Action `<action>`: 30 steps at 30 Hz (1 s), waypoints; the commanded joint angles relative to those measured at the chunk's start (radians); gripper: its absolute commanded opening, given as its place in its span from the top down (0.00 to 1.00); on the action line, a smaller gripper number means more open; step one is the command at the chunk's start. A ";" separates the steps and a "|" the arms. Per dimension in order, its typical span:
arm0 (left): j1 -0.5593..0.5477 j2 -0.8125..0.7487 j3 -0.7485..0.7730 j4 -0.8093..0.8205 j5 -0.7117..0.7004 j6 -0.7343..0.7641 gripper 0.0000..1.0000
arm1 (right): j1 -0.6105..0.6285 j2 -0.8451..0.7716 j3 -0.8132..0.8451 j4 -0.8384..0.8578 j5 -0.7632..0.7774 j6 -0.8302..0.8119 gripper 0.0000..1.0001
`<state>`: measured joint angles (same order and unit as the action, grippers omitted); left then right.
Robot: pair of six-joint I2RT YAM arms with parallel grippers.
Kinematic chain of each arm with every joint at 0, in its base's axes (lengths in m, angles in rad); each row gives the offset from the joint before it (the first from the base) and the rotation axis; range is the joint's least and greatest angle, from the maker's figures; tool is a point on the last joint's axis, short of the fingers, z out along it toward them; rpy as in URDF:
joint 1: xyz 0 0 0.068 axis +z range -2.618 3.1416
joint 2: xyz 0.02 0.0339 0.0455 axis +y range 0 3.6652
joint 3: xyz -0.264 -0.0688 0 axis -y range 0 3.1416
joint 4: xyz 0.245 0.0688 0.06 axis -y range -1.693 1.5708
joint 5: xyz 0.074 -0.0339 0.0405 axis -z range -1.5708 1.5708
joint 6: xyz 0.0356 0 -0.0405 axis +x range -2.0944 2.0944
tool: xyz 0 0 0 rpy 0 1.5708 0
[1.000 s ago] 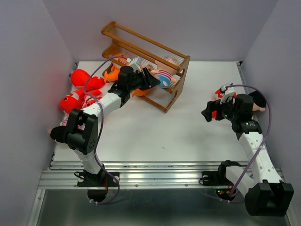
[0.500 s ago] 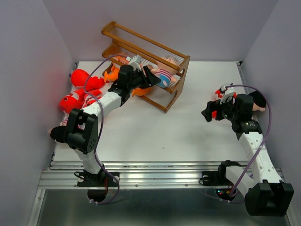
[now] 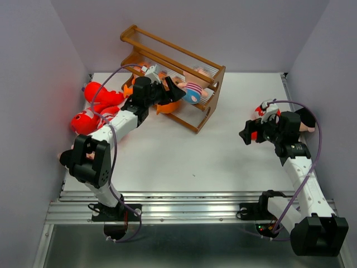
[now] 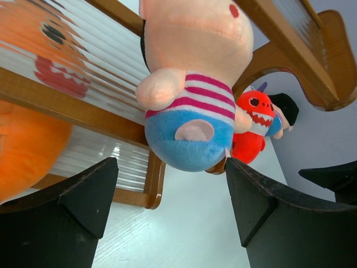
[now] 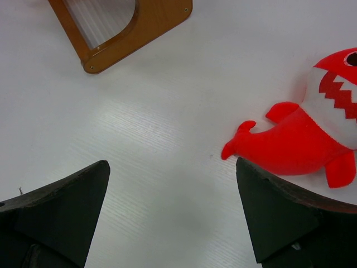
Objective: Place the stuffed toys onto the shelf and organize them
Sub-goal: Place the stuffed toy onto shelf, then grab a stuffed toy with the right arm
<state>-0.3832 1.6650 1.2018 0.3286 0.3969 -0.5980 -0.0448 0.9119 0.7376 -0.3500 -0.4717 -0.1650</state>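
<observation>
The brown wooden shelf [image 3: 173,70] stands at the back of the table. A doll in a striped shirt and blue trousers [image 3: 191,92] lies on its middle tier, head inward [image 4: 189,111]. My left gripper [image 3: 167,94] is open just in front of the doll [image 4: 170,167], with nothing between its fingers. An orange toy [image 3: 165,107] sits on a lower tier [image 4: 22,139]. Two red sharks [image 3: 92,109] lie at the far left. My right gripper [image 3: 248,134] hangs open over bare table [image 5: 173,167], left of a red shark [image 5: 301,139].
A black-haired doll [image 3: 305,120] lies by the right wall behind the right arm, beside that red shark [image 3: 259,123]. The shelf's near foot [image 5: 139,28] shows at the top of the right wrist view. More toys lie along the left wall by the left arm.
My left gripper has opened and drawn back to the left, off the striped doll, which stays on the shelf. The right arm has not moved.
</observation>
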 commanded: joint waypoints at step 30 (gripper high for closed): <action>0.043 -0.941 -0.564 -0.151 -0.276 0.474 0.01 | -0.041 0.114 0.174 -0.202 0.179 -0.171 0.00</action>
<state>-0.3401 0.7807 0.6380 0.1322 0.1291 -0.1566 -0.0631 1.0225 0.8223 -0.5068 -0.3908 -0.3374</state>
